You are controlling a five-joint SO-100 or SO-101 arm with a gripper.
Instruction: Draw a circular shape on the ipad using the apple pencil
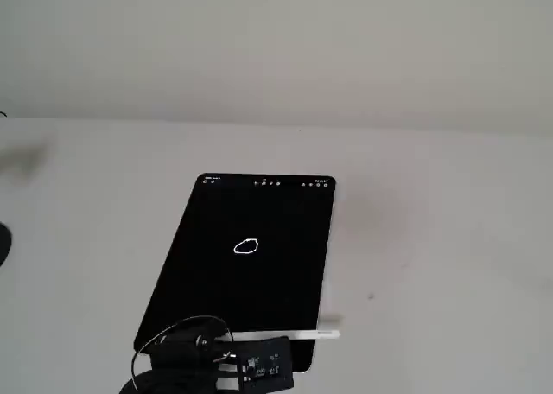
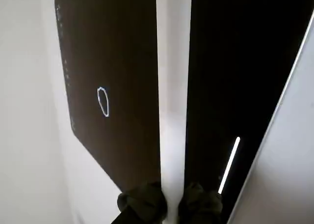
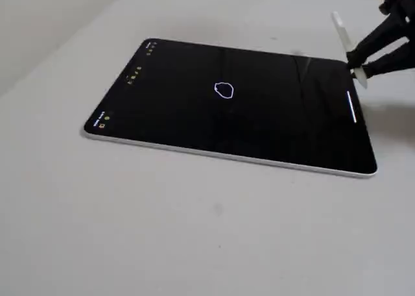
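I see the ipad (image 1: 259,290) lying flat on the pale table (image 3: 194,244), its screen black, with a row of tiny icons along the short side away from the arm. Near the middle of the screen sits the circular shape (image 3: 224,90) — a small, lumpy white outline. The gripper (image 2: 169,200) is clenched on the apple pencil (image 2: 172,86): in the wrist view its two dark fingers press the white shaft from either side. In a fixed view the pencil lies roughly level over the tablet's near short edge — whether its tip touches the glass I can't tell.
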